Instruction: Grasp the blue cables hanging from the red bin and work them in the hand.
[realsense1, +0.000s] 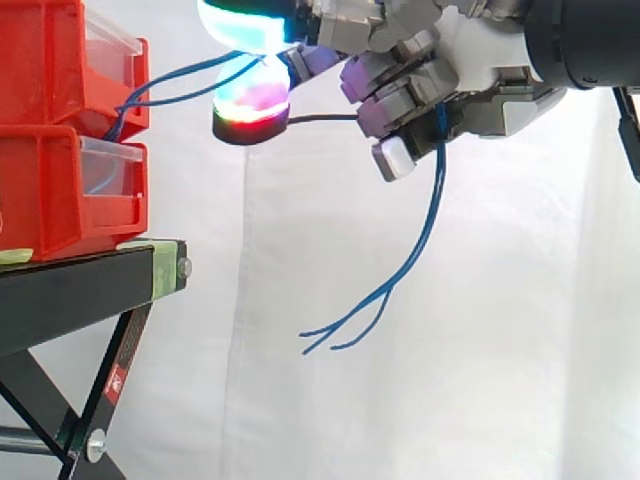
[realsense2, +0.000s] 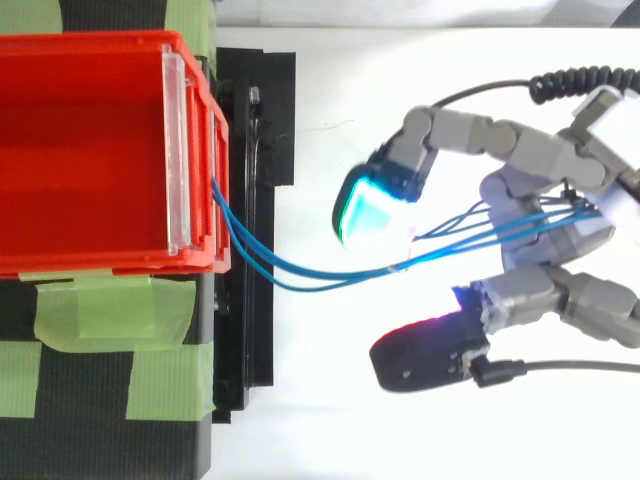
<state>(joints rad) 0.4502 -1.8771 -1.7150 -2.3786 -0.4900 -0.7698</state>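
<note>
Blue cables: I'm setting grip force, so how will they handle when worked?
Probably floppy: the cables sag between bin and hand and droop below it. Likely light, being so thin; strands may slip or splay, as the free ends do.

At the left of the side view, the upper bin (realsense1: 50, 60) sits on the lower bin (realsense1: 50, 190). Both rest on the stand (realsense1: 90, 278), with the curtain (realsense1: 300, 420) behind them. Your hand (realsense1: 480, 92) is to the right of the bins, well apart from them and above the stand's top. The cables (realsense1: 436, 185) leave the lower bin's front and cross the gap to the hand. They pass between its curled fingers and hang below it, their ends free in the air.
</note>
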